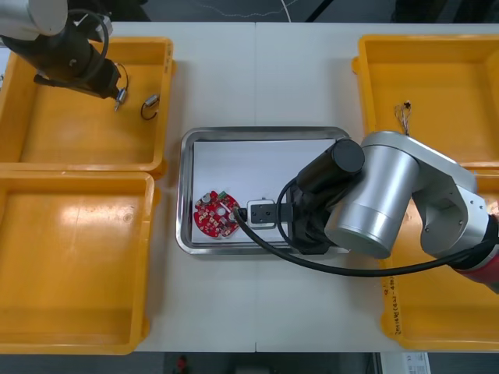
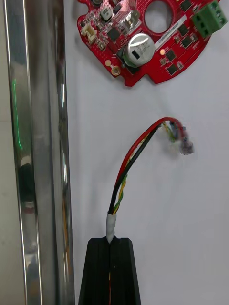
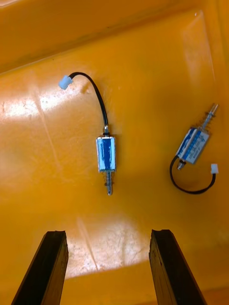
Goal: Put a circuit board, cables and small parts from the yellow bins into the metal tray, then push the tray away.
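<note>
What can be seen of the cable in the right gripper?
The cable is a thin bundle of red, black and yellow wires, wrapped in a pale sleeve at one end, with a small clear plug at the other. It curves over the tray's white floor, short of the board, not touching it. The right gripper is shut on its sleeved end.

We see the left gripper [image 3: 107, 234], its black fingers standing well apart over the glossy floor of a yellow plastic bin [image 3: 47, 114]. Beyond the fingertips lies a small blue-marked metal part [image 3: 106, 154] trailing a black wire with a white plug. A second metal part [image 3: 193, 145] of the same kind lies tilted nearby, apart from it, its wire curled.
</note>
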`<state>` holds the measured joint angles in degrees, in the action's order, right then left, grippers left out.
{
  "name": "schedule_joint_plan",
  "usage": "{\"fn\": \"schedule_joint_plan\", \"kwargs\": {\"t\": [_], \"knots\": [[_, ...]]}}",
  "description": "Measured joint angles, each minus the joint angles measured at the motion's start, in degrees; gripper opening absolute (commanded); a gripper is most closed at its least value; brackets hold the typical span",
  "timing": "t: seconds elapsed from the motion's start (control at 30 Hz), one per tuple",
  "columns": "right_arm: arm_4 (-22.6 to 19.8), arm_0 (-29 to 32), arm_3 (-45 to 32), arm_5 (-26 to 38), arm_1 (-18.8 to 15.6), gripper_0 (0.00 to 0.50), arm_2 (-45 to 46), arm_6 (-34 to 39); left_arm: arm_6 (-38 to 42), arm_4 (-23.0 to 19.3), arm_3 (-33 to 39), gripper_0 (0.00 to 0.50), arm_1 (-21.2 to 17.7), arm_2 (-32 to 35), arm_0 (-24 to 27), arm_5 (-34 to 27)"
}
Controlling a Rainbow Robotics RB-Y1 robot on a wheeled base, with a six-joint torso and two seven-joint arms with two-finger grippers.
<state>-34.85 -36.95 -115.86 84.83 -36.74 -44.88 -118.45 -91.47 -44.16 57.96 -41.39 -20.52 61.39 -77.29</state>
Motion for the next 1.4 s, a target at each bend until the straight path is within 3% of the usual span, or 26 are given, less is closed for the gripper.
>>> {"fn": "schedule_joint_plan", "kwargs": {"t": [0.5, 0.57, 0.6, 0.63, 0.73, 0.77, 1.4], "knots": [[-0.4, 0.0, 6.5, -3.5, 0.1, 0.012, -1.2, -1.3, -1.4, 3.4, -7.4, 0.5, 4.3, 0.0, 1.4, 7.0], [-0.4, 0.0, 6.5, -3.5, 0.2, 0.136, -1.2, -1.3, -1.4, 3.8, -8.6, 0.5, 4.6, 0.0, 1.7, 7.9], [-0.4, 0.0, 6.5, -3.6, 0.3, 0.255, -1.2, -1.3, -1.4, 3.9, -9.4, 0.5, 4.8, 0.0, 2.0, 8.4], [-0.3, 0.0, 6.5, -3.7, 0.3, 0.322, -1.2, -1.3, -1.4, 3.9, -10.2, 0.5, 5.0, 0.0, 2.2, 9.0], [0.1, 0.0, 6.5, -4.5, 0.3, 0.479, -1.2, -1.3, -1.5, 4.1, -12.4, 0.5, 5.7, 0.0, 2.9, 11.2], [0.3, 0.0, 6.5, -4.6, 0.3, 0.498, -1.2, -1.3, -1.5, 4.2, -13.0, 0.5, 5.9, 0.0, 3.0, 12.2], [1.9, 0.0, 4.7, -4.1, 0.9, 0.5, 1.0, -1.4, -3.6, 4.4, -19.3, 0.5, 7.1, 0.0, 3.1, 19.7]]}}
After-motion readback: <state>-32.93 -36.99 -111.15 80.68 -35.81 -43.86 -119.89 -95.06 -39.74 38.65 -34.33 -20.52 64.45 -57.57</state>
